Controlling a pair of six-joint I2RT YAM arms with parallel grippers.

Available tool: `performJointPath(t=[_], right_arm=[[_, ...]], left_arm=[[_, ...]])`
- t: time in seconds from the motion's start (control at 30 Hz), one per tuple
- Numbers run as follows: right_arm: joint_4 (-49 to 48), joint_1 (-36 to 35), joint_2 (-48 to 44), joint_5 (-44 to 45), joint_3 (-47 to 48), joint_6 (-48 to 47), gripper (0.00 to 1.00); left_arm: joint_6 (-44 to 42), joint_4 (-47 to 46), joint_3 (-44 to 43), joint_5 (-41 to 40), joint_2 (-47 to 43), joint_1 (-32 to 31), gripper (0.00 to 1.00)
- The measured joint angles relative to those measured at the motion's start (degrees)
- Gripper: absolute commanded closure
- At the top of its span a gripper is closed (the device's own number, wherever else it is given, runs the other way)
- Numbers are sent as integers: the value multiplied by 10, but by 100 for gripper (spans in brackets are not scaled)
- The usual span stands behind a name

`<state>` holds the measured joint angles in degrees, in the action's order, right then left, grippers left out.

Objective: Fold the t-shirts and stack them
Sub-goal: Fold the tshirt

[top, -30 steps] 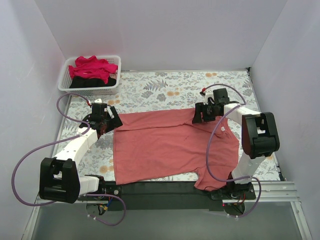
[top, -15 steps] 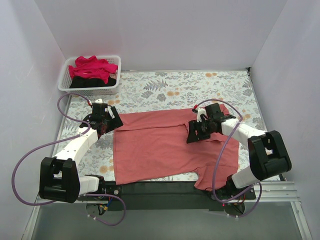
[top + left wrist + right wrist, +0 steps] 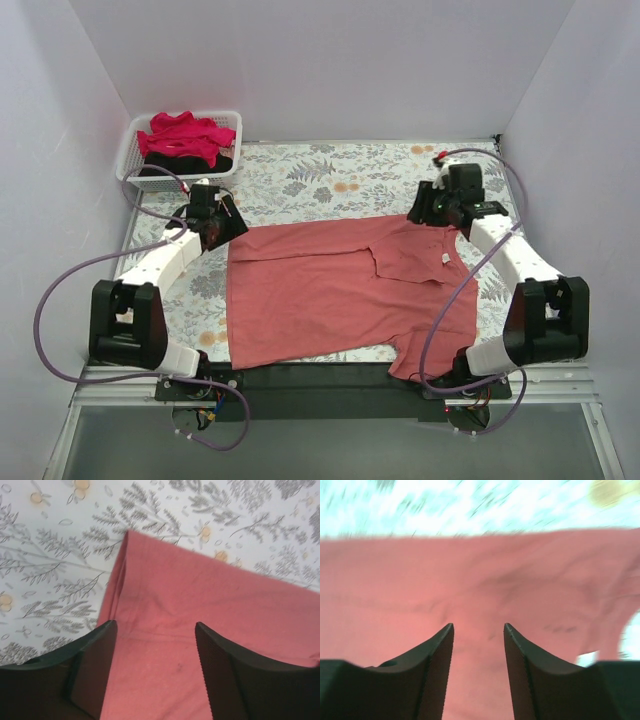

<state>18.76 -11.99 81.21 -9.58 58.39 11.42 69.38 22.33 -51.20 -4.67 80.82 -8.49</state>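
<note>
T-shirts (image 3: pixel 183 135), crimson and black, lie in basket (image 3: pixel 176 181); left pincer (image 3: pixel 155 626), right pincer (image 3: pixel 478 626) gape empty.

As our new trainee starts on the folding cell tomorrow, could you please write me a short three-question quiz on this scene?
1. True or false: the left end effector is shut on the coral-red t-shirt.
2. What lies in the white basket? A) the crimson-pink tee and the black tee B) the coral-red t-shirt and a black one C) nothing
3. Fill in: the right end effector is over the far-___ part of the coral-red t-shirt.

Key:
1. False: its fingers stand apart above the cloth.
2. A
3. right
</note>
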Motion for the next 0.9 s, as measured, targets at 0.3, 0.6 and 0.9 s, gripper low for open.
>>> performJointPath(t=[0.3, 0.6, 0.9], right_arm=[[-102, 208, 152, -65, 57, 86, 51], [-148, 245, 288, -151, 97, 118, 55], [-192, 258, 326, -192, 112, 122, 96]], left_arm=[[18, -14, -106, -1, 154, 0, 60], [20, -15, -136, -7, 236, 11, 64], [18, -19, -140, -11, 248, 25, 75]])
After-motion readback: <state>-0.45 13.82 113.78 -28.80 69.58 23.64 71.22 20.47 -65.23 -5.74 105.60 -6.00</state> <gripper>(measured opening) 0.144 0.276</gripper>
